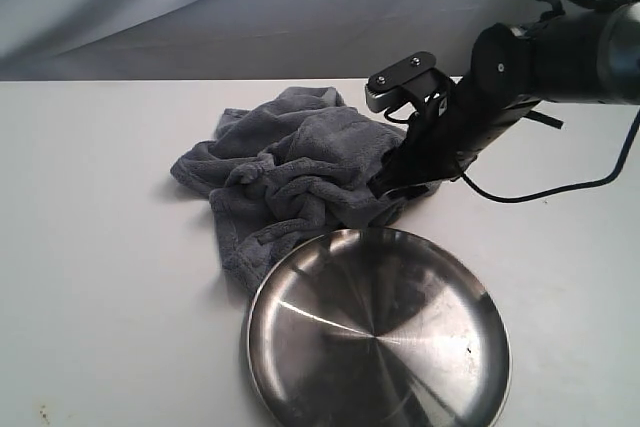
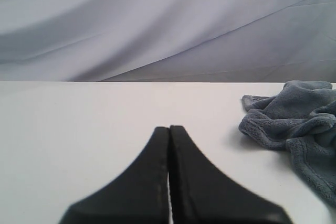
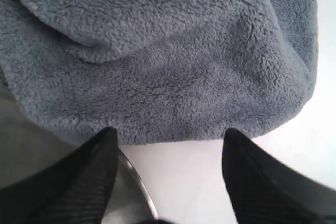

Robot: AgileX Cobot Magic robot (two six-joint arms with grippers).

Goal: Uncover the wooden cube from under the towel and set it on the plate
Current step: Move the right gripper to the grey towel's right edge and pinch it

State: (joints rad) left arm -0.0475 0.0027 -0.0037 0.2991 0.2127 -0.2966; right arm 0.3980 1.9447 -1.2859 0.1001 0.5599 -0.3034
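The dark grey-blue towel [image 1: 285, 172] lies crumpled on the white table behind the steel plate [image 1: 378, 332]. The wooden cube is hidden. My right gripper [image 1: 400, 190] is low at the towel's right edge, just behind the plate's rim. In the right wrist view its fingers stand apart, the gripper [image 3: 168, 137] open with nothing between them, tips just short of the towel [image 3: 157, 61] and the plate's rim [image 3: 137, 184] beside one finger. My left gripper [image 2: 169, 129] is shut and empty over bare table, the towel [image 2: 294, 124] off to one side.
A grey cloth backdrop [image 1: 200, 7] hangs behind the white table [image 1: 90, 277]. The right arm's black cable [image 1: 560, 187] loops above the table at the right. The plate sits at the table's front edge.
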